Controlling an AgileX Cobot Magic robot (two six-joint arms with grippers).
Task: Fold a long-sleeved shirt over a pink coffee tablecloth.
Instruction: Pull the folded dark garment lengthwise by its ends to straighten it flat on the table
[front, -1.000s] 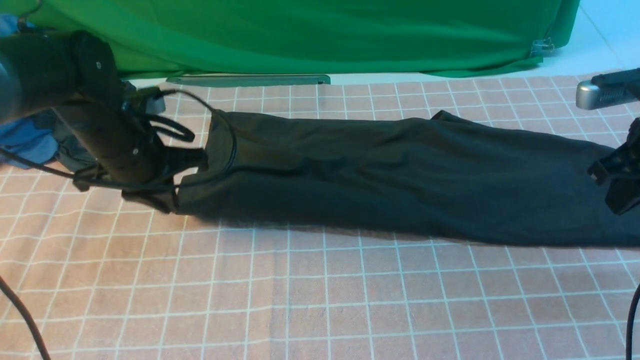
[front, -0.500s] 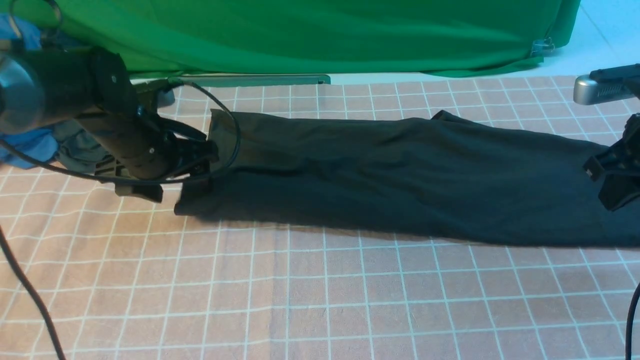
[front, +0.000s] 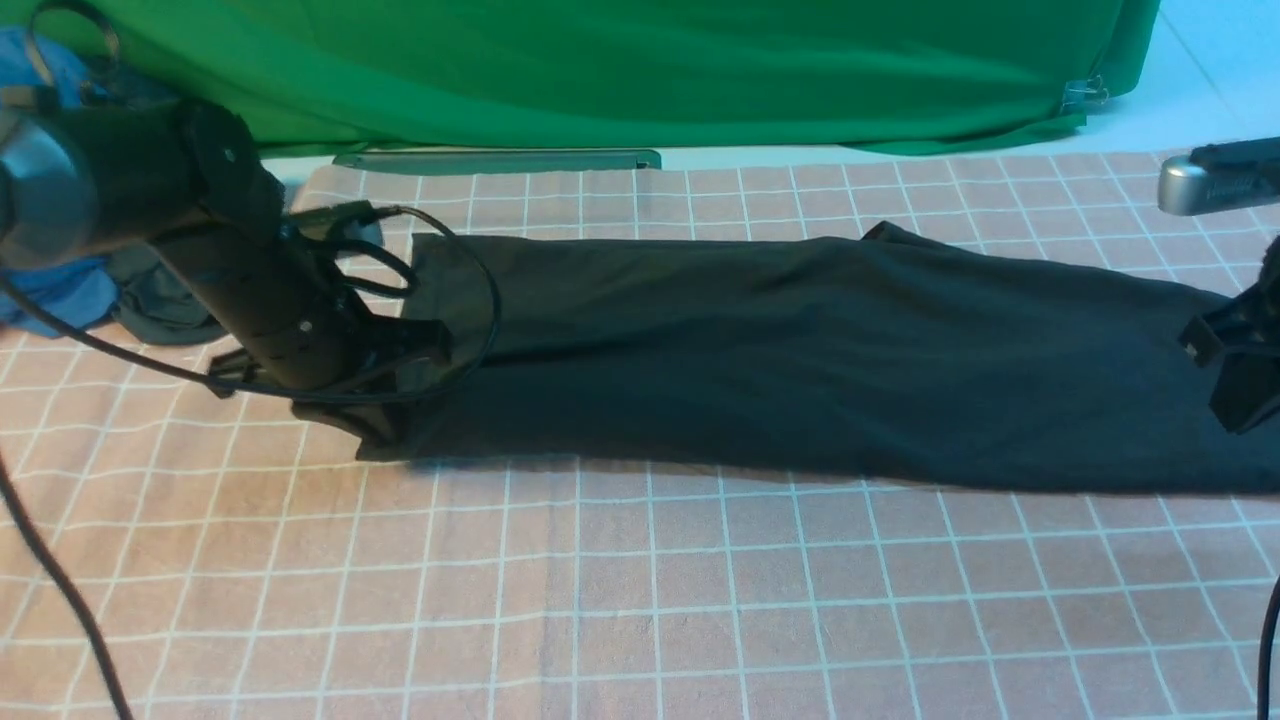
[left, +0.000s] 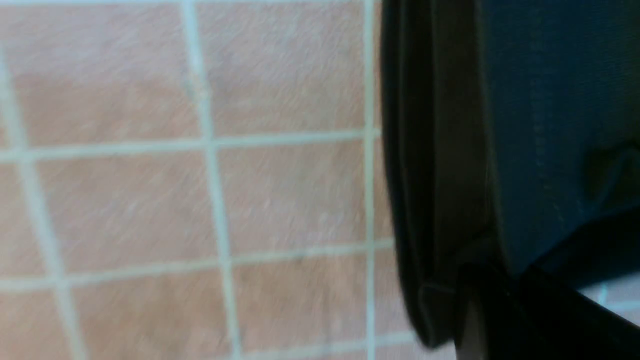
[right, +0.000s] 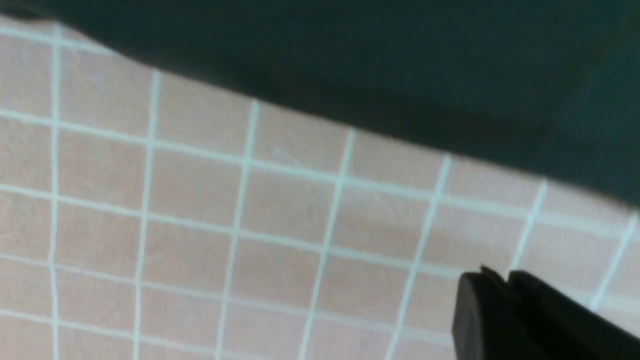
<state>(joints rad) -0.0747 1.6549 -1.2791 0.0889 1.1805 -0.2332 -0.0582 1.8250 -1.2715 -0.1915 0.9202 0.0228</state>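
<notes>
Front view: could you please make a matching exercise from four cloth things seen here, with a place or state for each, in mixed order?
Things:
1. long-sleeved shirt
2. pink coffee tablecloth
3. green cloth
4. blue garment

Places or states:
A. bunched at the far left edge
B. hangs along the back
C. spread flat, with a white grid of squares
D. lies as a long dark band from left to right

Pairs: 1-D, 2-C, 3-B, 4-A

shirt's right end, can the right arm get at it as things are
Probably yes: the right gripper hangs right at that end of the long-sleeved shirt, with nothing in between.
</notes>
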